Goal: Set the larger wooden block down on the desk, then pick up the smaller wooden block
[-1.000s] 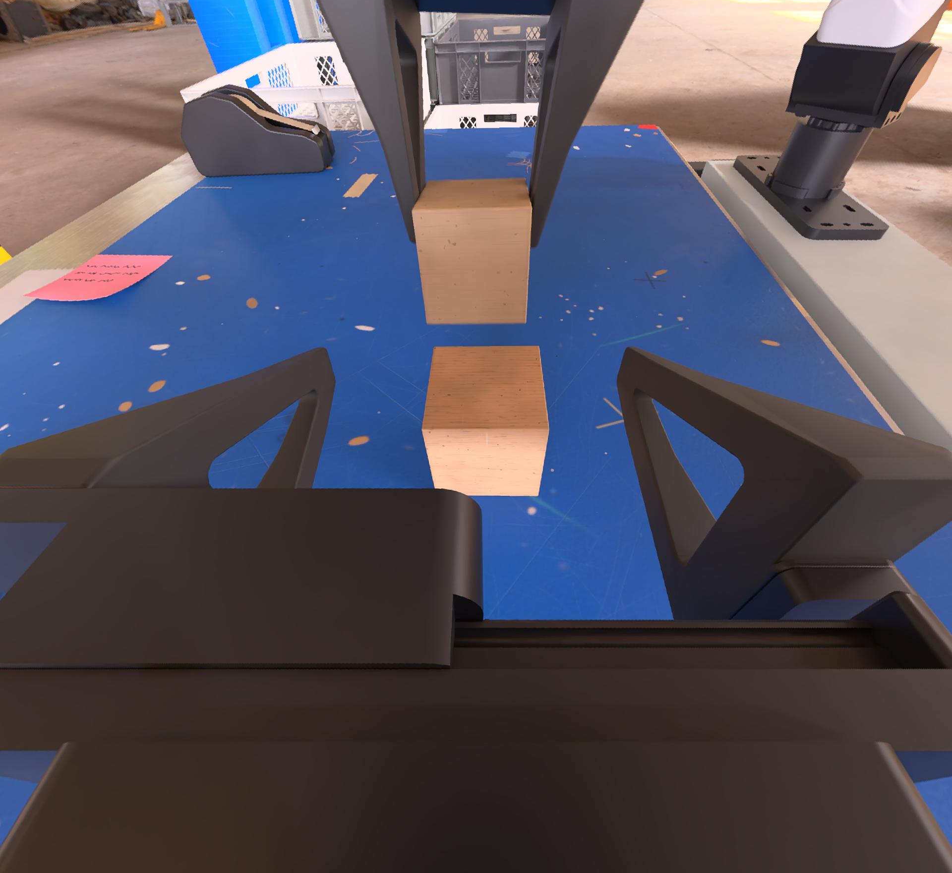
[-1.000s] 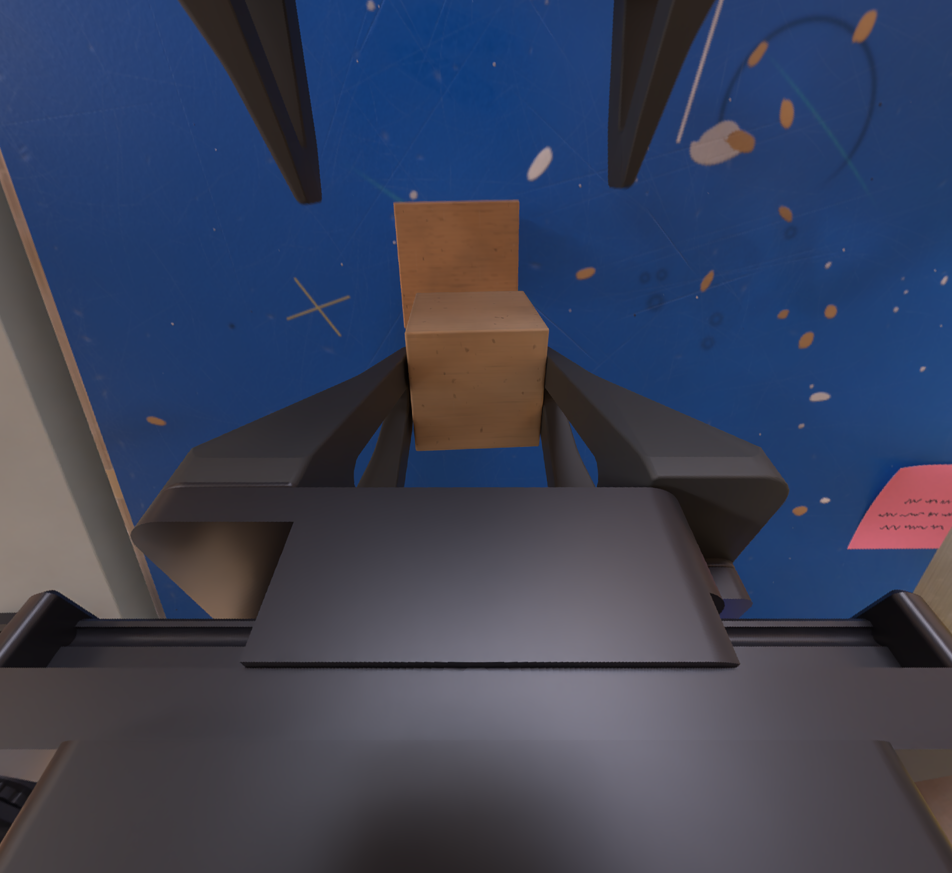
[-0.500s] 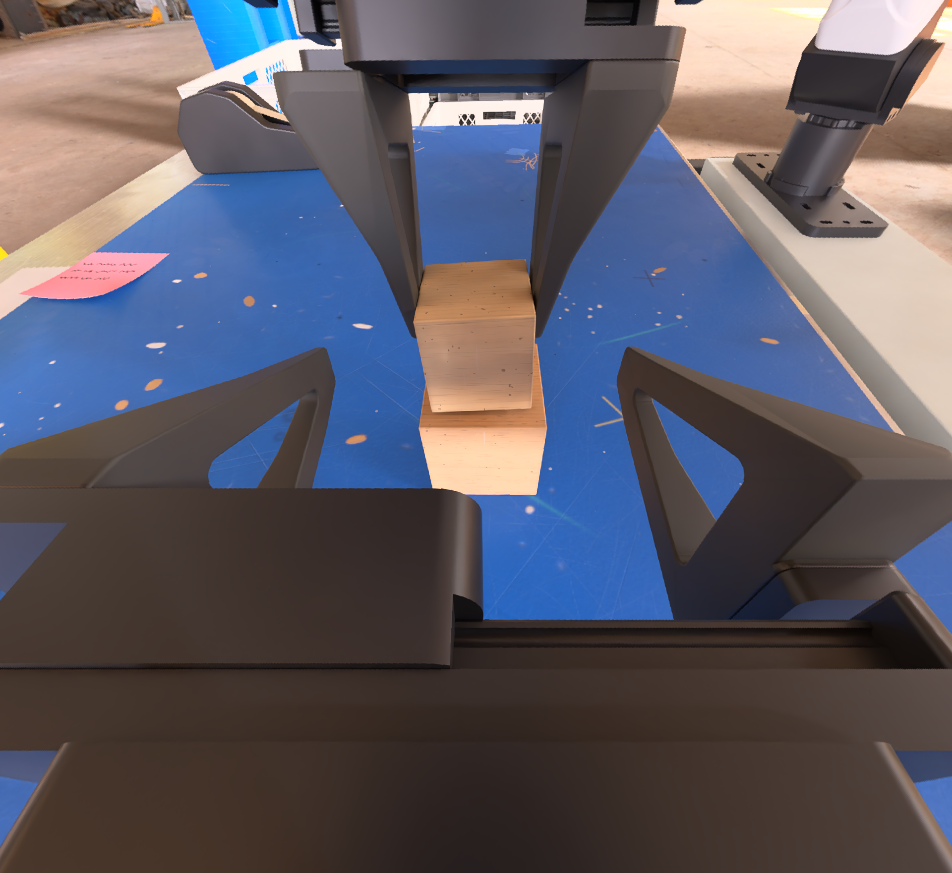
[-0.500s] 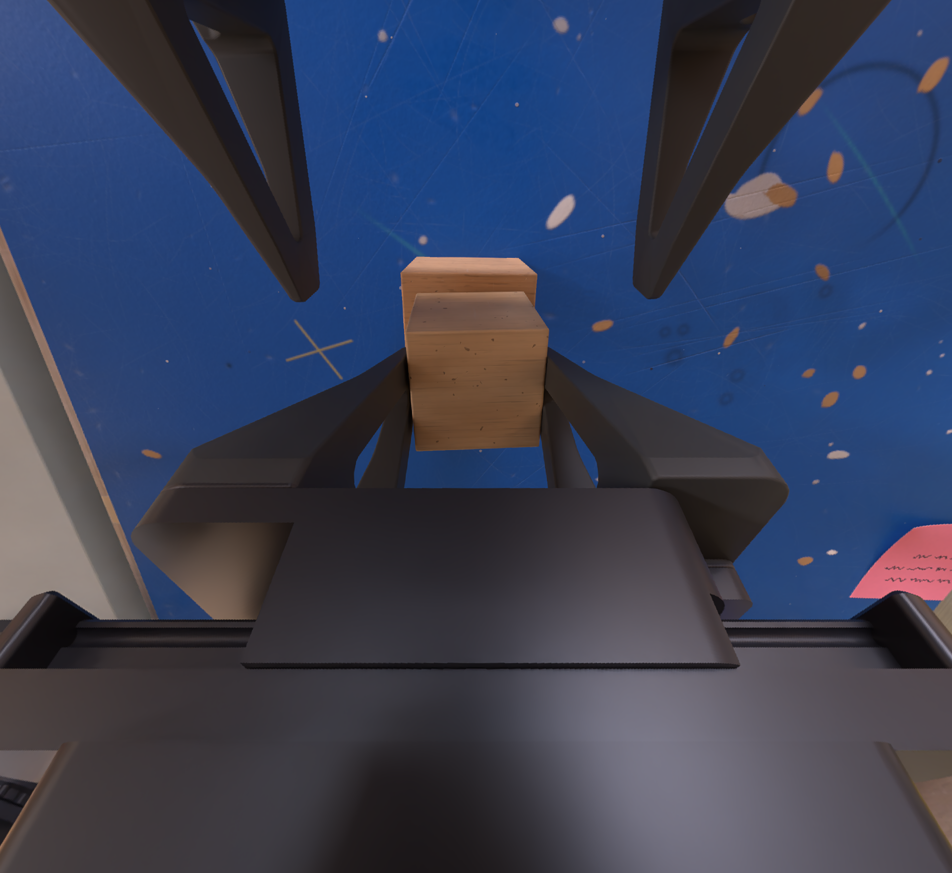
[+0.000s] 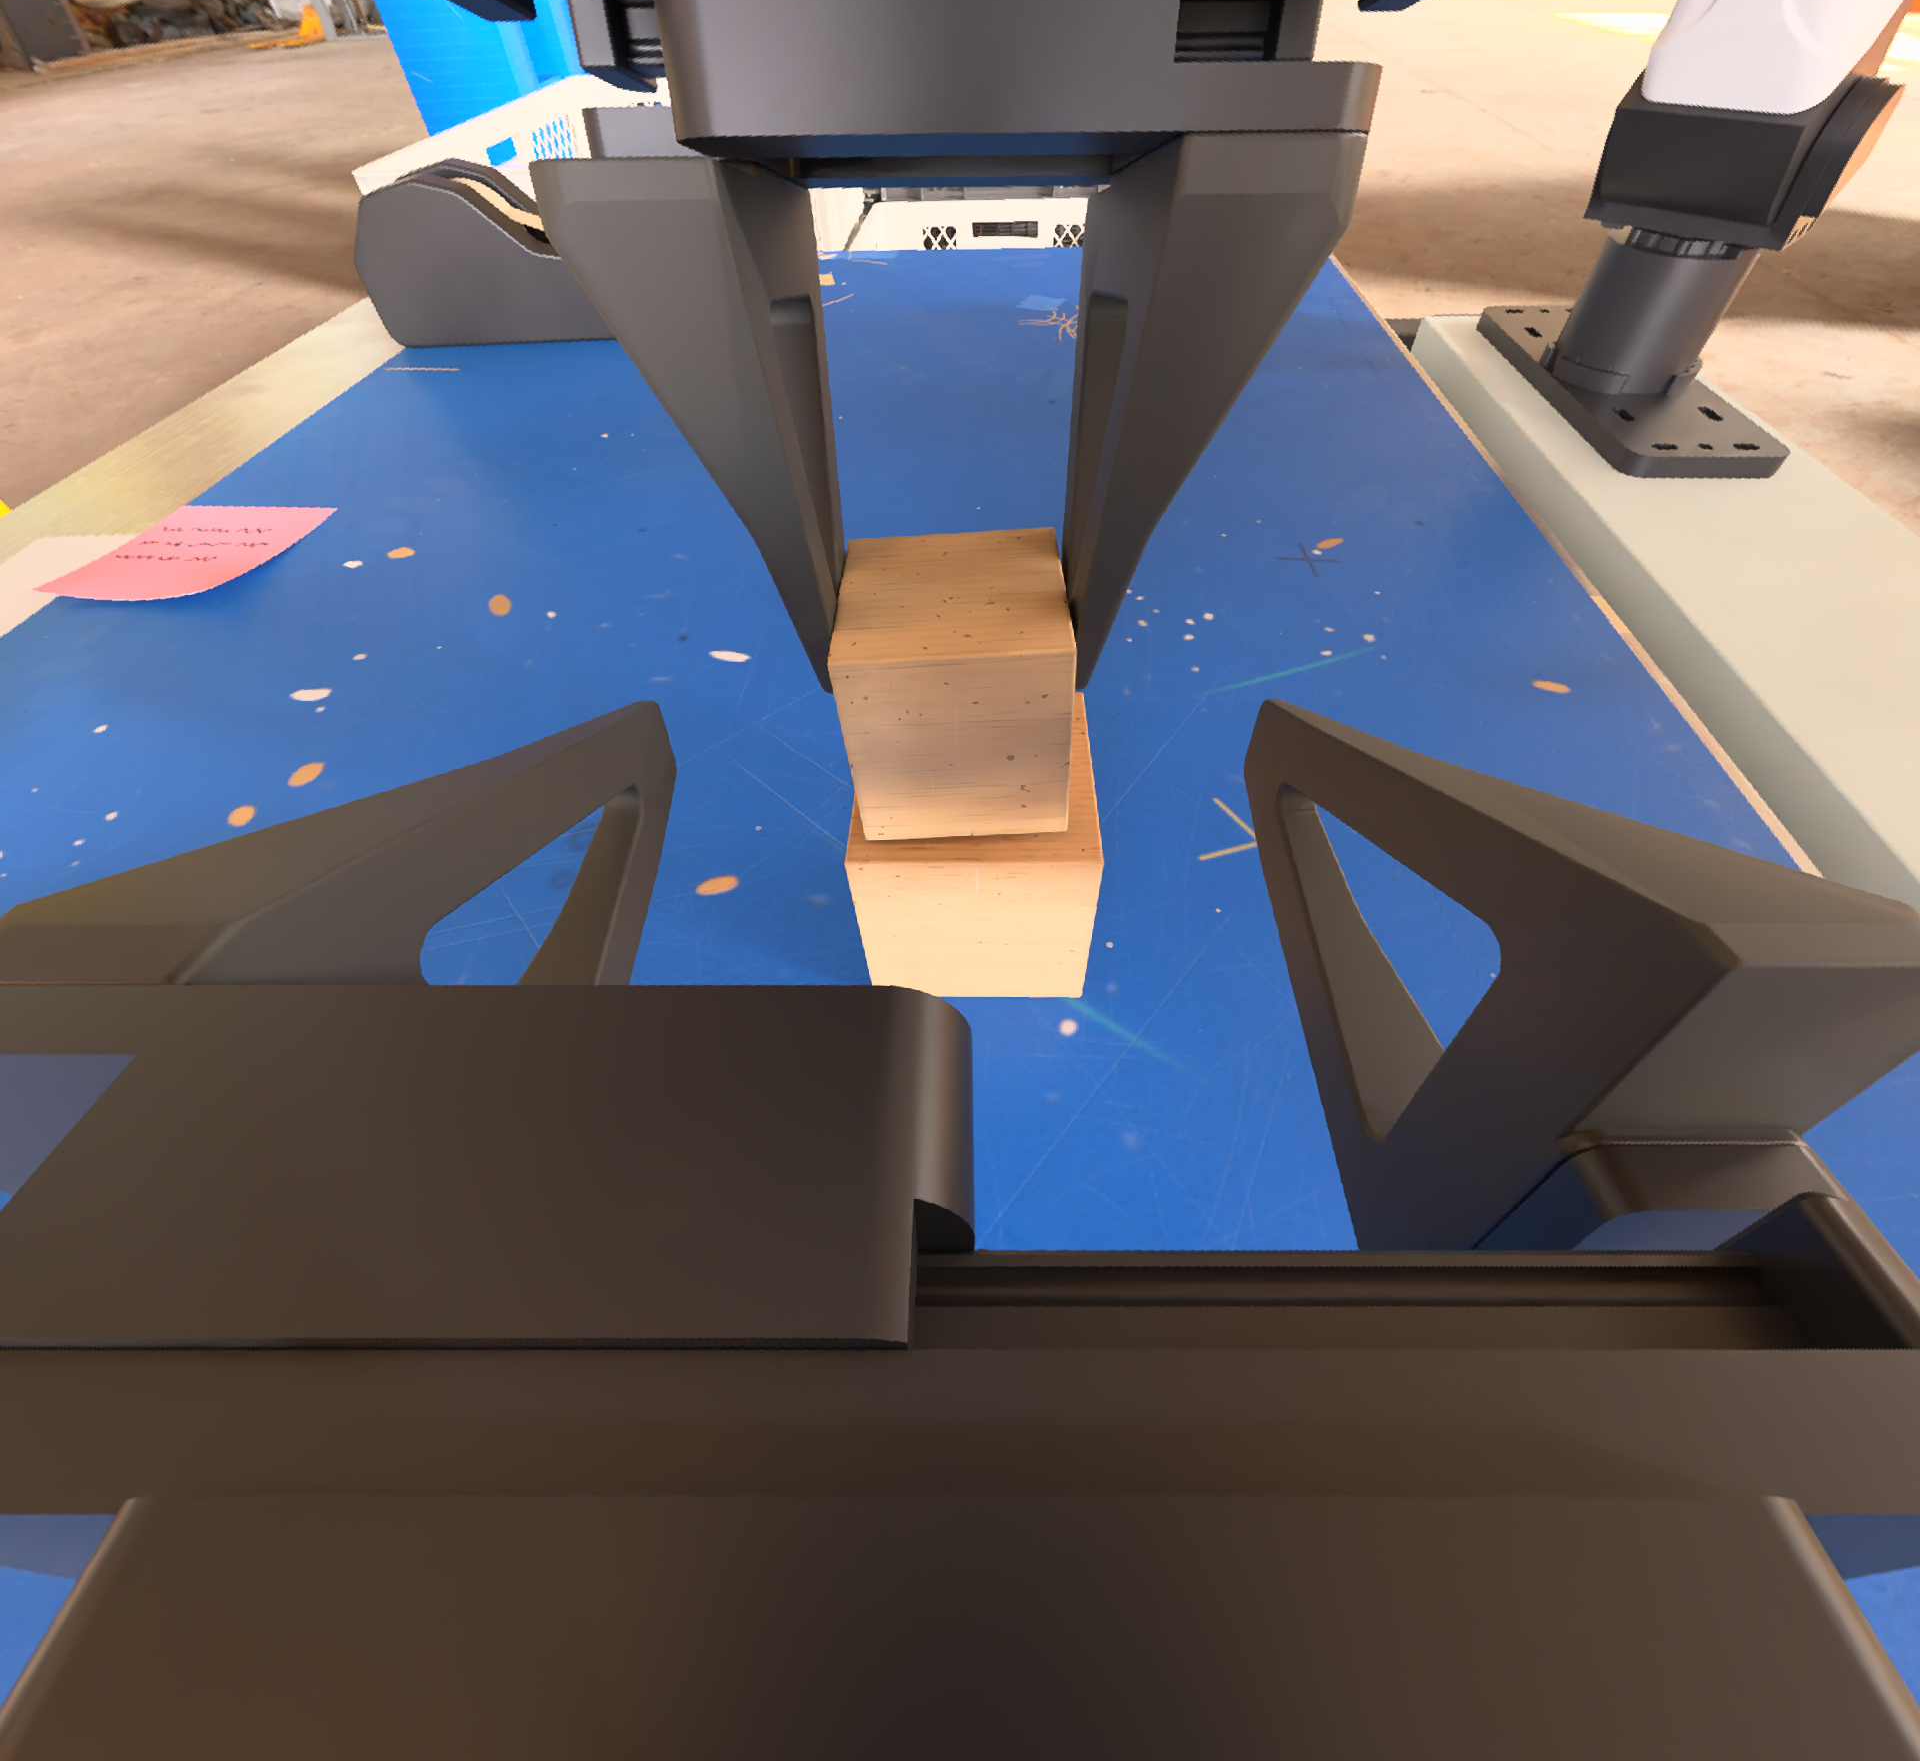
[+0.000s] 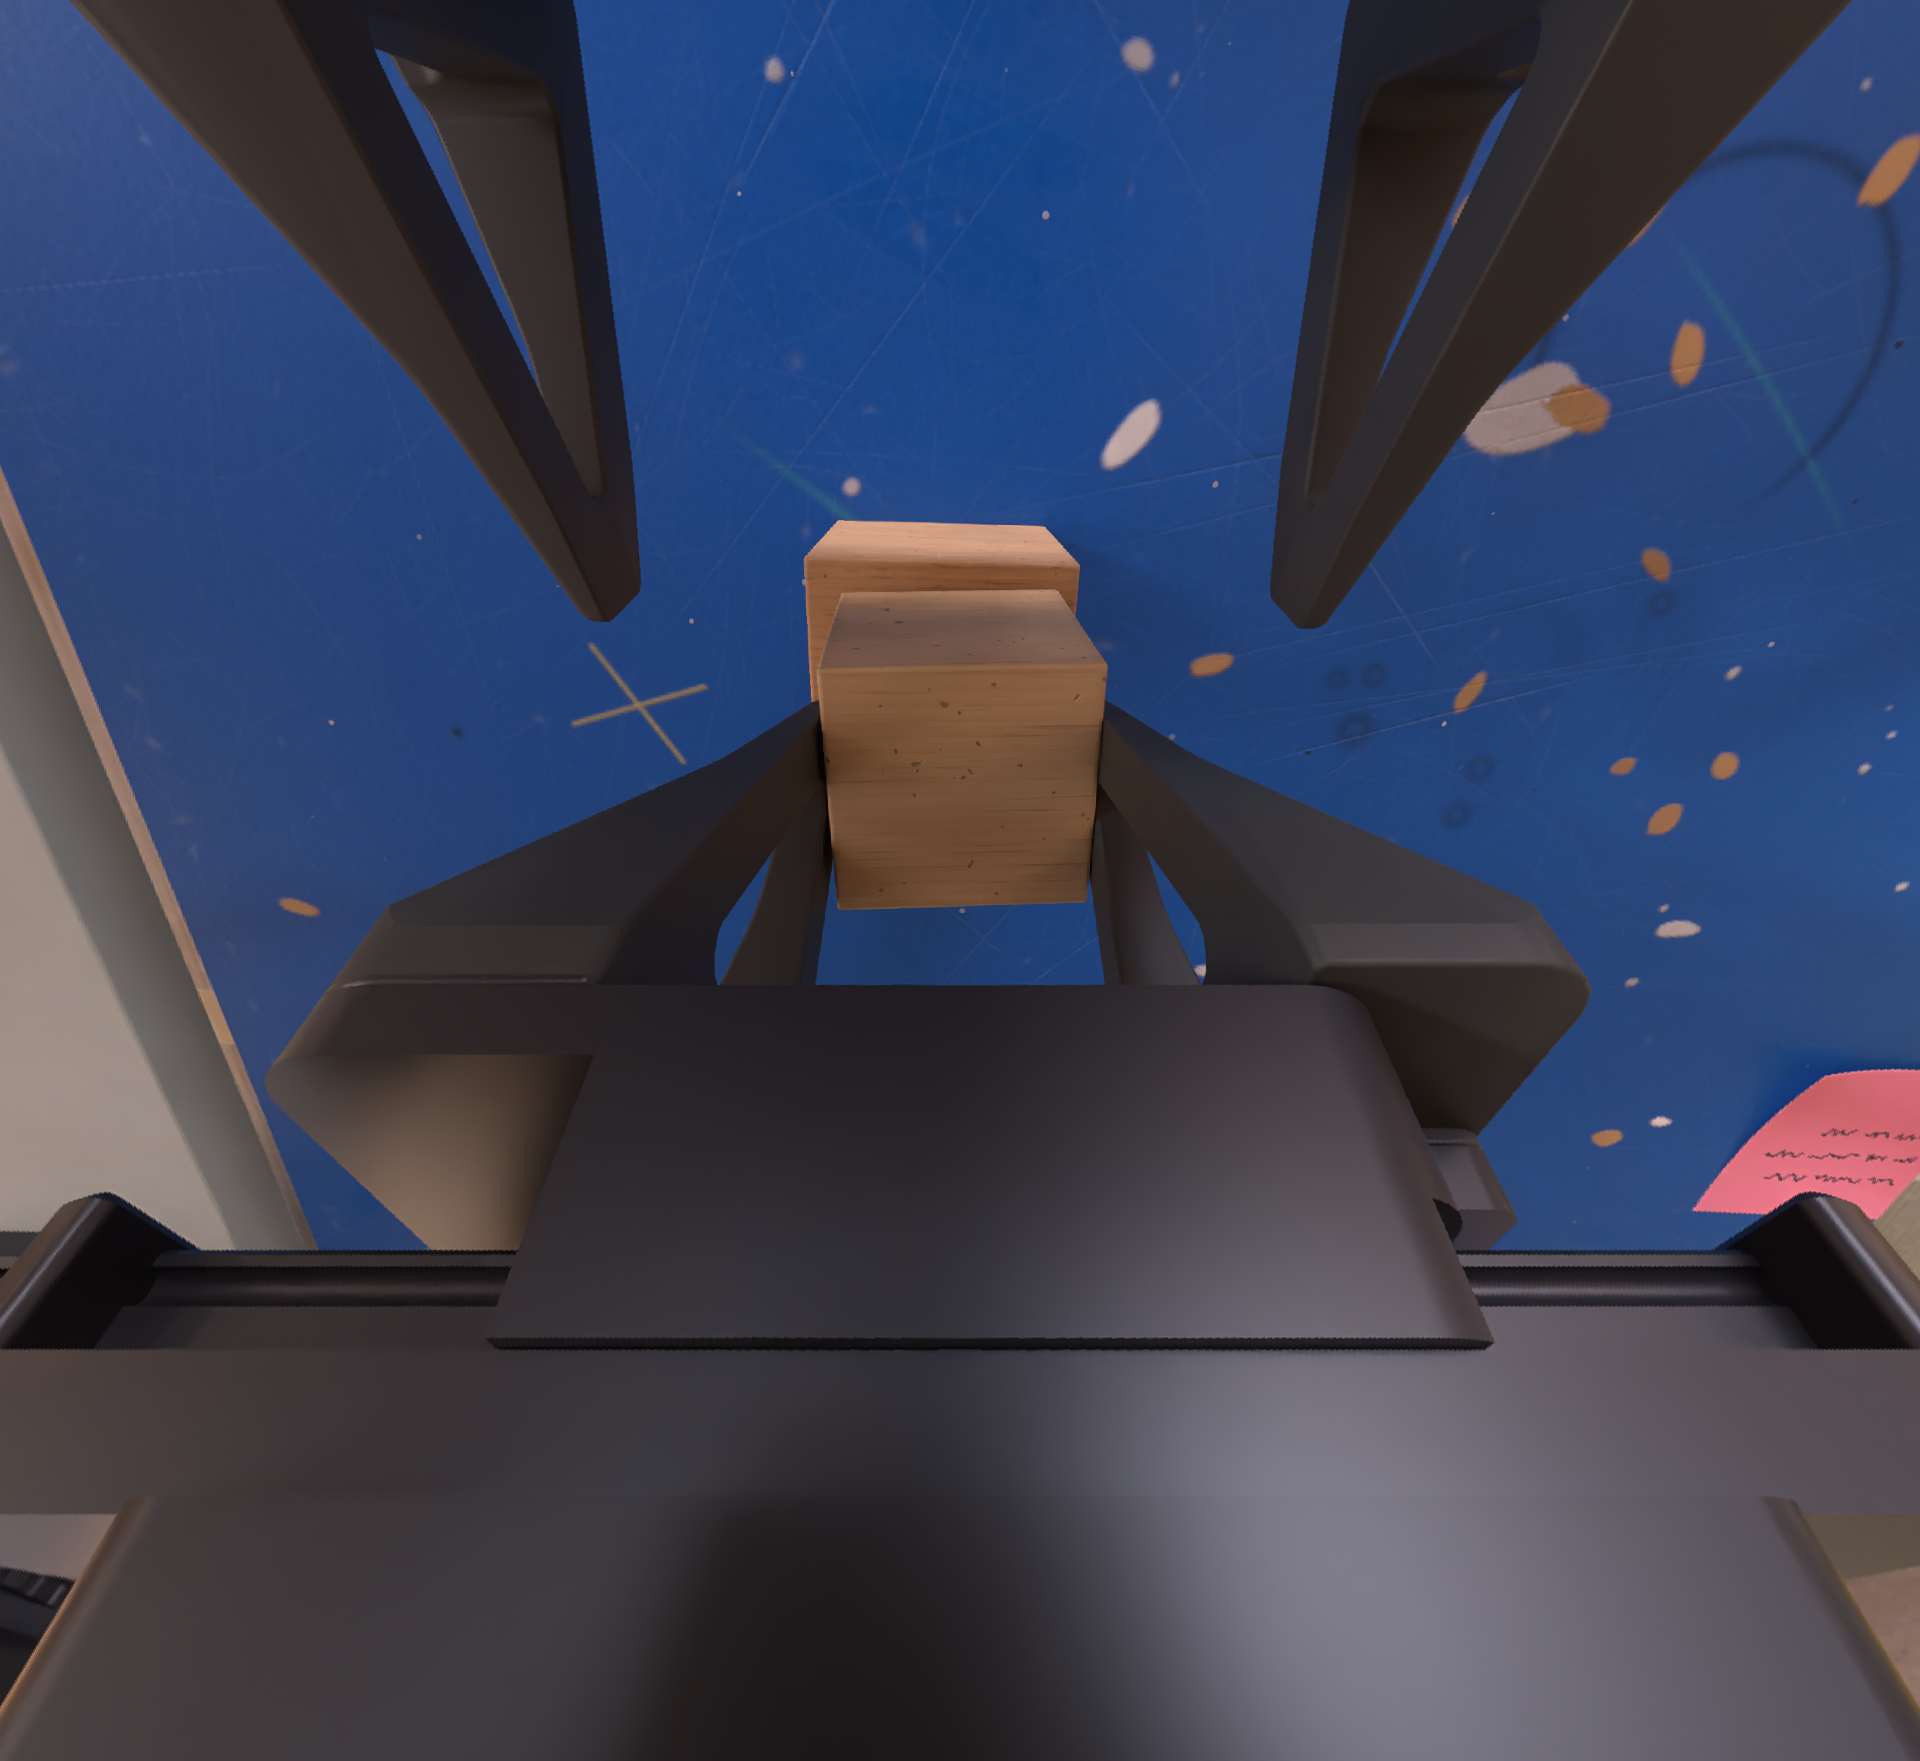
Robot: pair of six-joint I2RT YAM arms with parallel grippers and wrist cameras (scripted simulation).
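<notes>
A larger wooden block (image 5: 971, 922) stands on the blue desk (image 5: 1351, 568), between the spread fingers of my left gripper (image 5: 956, 714), which is open and empty. My right gripper (image 5: 956, 672) comes down from above, shut on a smaller wooden block (image 5: 951, 735). That block sits at the larger block's top, slightly tilted; I cannot tell if they touch. In the right wrist view, my right gripper (image 6: 961, 724) clamps the smaller block (image 6: 961, 776), with the larger block (image 6: 935, 553) just beyond it and the left gripper (image 6: 956, 612) open on either side.
A grey tape dispenser (image 5: 447, 277) and a white crate (image 5: 540, 142) stand at the far left of the desk. A pink sticky note (image 5: 187, 553) lies near the left edge. The right arm's base (image 5: 1631, 381) is bolted to a pale strip along the right.
My right gripper has come down and nearer with the smaller block, from well above the desk to the top of the larger block. The left gripper has stayed open and still.
</notes>
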